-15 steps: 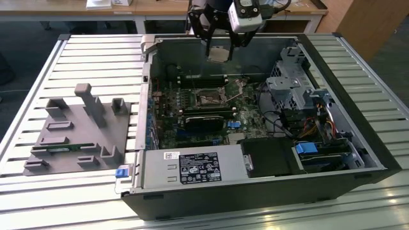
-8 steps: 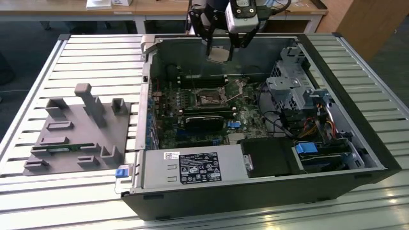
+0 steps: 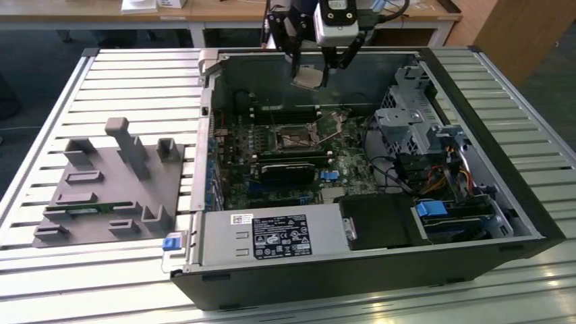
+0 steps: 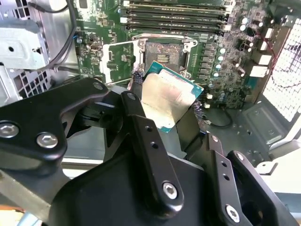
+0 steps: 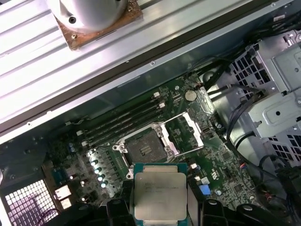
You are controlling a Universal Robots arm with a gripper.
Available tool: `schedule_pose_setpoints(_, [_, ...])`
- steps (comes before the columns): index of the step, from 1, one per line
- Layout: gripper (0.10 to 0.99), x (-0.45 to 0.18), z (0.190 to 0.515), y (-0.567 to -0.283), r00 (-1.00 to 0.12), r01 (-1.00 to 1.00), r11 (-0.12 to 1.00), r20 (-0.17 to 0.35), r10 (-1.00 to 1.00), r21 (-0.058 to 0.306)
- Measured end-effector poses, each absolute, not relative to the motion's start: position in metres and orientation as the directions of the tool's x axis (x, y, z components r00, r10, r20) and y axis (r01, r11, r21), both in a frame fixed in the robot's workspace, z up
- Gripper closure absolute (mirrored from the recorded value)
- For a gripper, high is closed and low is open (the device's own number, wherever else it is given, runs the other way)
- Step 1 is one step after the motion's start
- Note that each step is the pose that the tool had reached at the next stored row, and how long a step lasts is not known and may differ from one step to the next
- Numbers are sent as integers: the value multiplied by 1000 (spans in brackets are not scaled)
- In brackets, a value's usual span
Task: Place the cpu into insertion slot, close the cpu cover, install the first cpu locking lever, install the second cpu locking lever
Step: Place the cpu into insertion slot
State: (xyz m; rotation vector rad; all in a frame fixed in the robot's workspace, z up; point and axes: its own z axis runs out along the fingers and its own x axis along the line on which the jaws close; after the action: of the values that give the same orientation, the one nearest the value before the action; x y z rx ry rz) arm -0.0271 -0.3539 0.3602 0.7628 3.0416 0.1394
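The gripper [image 3: 311, 70] hung over the far side of the open computer case [image 3: 360, 283], pinching the cpu [image 3: 307, 78] between its two black fingers [image 4: 136, 106], one finger pressed on each of two opposite edges; in the exterior view the chip sat well above the motherboard [image 3: 270, 182] and well apart from the insertion slot [image 3: 295, 140], which lay lower and nearer the middle of the board. The cpu [image 4: 167, 101] was close to square, so no long axis could be told; its pale metal top faced both wrist cameras, with a thin green border showing round it; in the exterior view it looked tilted rather than level. In the first wrist view the cpu [image 5: 160, 193] had its edges turned somewhat askew from the sides of the insertion slot [image 5: 143, 150]; the slot showed a dark, bare centre with nothing seated in it. The cpu cover [image 5: 186, 132] stood swung open, lying just beside the slot on one side; in the second wrist view the cover [image 4: 120, 61] lay likewise beside the insertion slot [image 4: 164, 52]. Long black memory sticks [image 4: 174, 14] ran in a row past the slot. On the slatted table [image 3: 135, 81], at the exterior view's left, a grey fixture [image 3: 108, 182] stood apart from the case.
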Motion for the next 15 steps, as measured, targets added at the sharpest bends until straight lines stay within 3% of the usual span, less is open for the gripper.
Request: schedule_pose_setpoints(15, [549,-27,359,-354,-832,554,828,19,555,87])
